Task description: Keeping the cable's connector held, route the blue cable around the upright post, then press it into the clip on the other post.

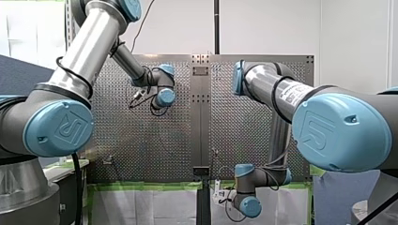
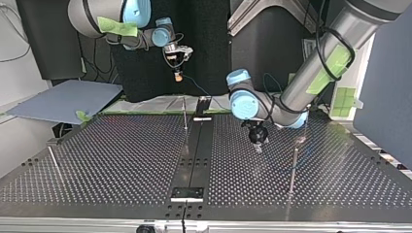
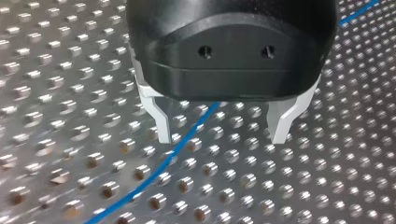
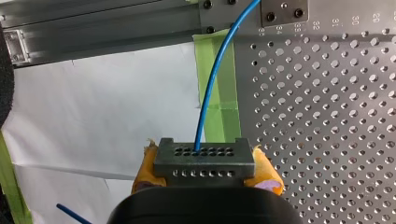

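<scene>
In the right wrist view my right gripper (image 4: 205, 171), with yellow pads (image 4: 267, 173), is shut on the grey connector (image 4: 204, 155). The blue cable (image 4: 210, 84) leaves the connector and runs ahead past the plate's edge. The top view shows that gripper (image 2: 178, 74) raised off the table's far edge. My left gripper (image 3: 222, 133) hovers low over the perforated plate, open, and the blue cable (image 3: 187, 149) lies on the plate between its pale fingers (image 3: 161, 122), untouched. Thin posts stand at the far middle (image 2: 185, 114) and beside my left gripper (image 2: 294, 165).
A third thin post (image 2: 55, 162) leans at the top view's left. A dark centre rail (image 2: 197, 145) splits the perforated table (image 2: 121, 160). Green tape (image 4: 224, 84) and white sheeting border the plate near my right gripper. A grey board (image 2: 63, 99) lies off the table.
</scene>
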